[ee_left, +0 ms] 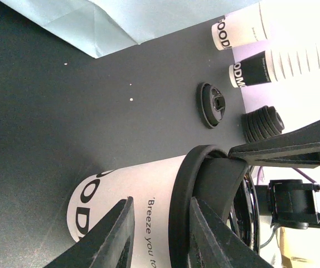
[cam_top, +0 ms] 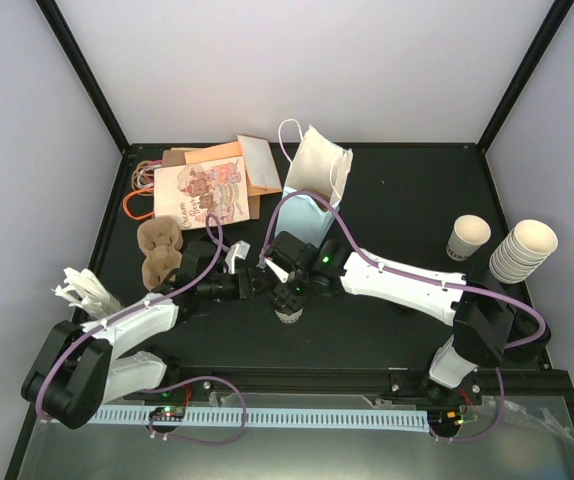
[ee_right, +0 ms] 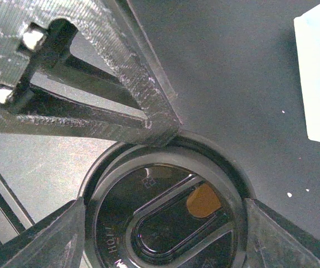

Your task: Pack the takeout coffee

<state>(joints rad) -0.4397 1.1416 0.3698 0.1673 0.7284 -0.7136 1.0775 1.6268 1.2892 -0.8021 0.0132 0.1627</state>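
The takeout coffee (cam_top: 289, 314), a cream cup (ee_left: 143, 190) under a black lid (ee_right: 165, 223), stands at the table's middle between both arms. My right gripper (cam_top: 290, 300) comes down from above, and its fingertips (ee_right: 59, 237) press the lid's rim on two opposite sides. My left gripper (cam_top: 267, 283) reaches in from the side, jaws partly apart (ee_left: 163, 201) and astride the lid's rim. One left finger (ee_right: 121, 84) lies with its tip on the rim's top. The other sits beside the printed wall. Whether the left jaws pinch anything does not show.
A pale blue and white paper bag (cam_top: 307, 215) stands just behind the cup. A single cup (cam_top: 467, 238) and a cup stack (cam_top: 522, 250) are at right. Loose lids (ee_left: 213, 104) lie nearby. The brown carrier (cam_top: 159, 250) and flat bags (cam_top: 207, 185) are at left.
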